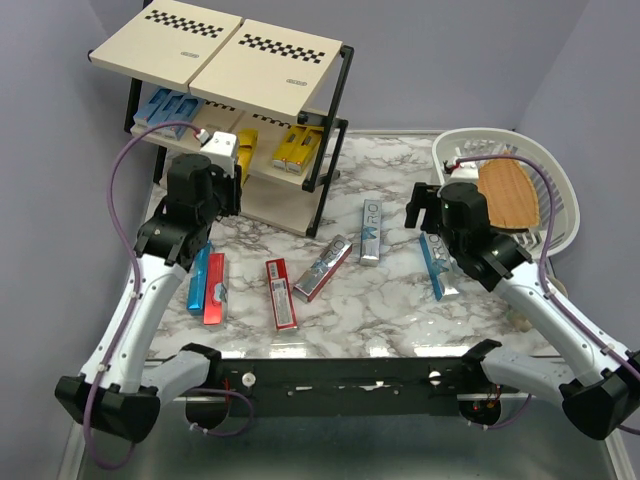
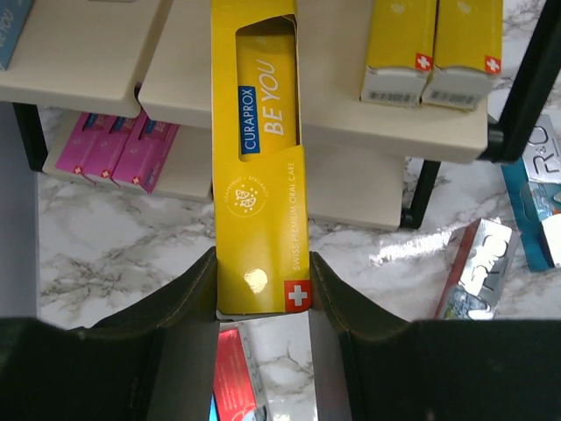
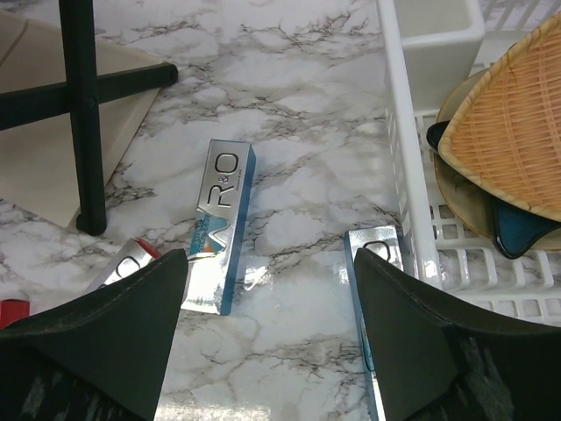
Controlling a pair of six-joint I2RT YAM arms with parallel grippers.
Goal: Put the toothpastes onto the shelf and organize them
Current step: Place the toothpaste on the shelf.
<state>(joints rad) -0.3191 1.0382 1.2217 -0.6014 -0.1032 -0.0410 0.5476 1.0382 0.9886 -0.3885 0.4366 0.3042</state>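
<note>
My left gripper (image 2: 261, 289) is shut on the near end of a yellow toothpaste box (image 2: 259, 175), which points at the shelf's (image 1: 275, 200) middle board (image 2: 88, 61). Two yellow boxes (image 2: 429, 48) lie on that board to its right, and blue ones (image 1: 165, 105) lie on it at the far left. Pink boxes (image 2: 118, 149) sit on the bottom board. My right gripper (image 3: 267, 289) hangs open over bare table, between a silver-teal box (image 3: 219, 224) and a silver-blue box (image 3: 372, 263). More boxes lie loose on the table: blue and red (image 1: 207, 285), red (image 1: 281, 293) and silver (image 1: 323, 267).
A white plastic basket (image 3: 399, 132) with a woven tray (image 1: 510, 195) and dishes stands at the right, close to the silver-blue box. The shelf's black leg (image 3: 83, 114) stands left of my right gripper. The table top is marbled white.
</note>
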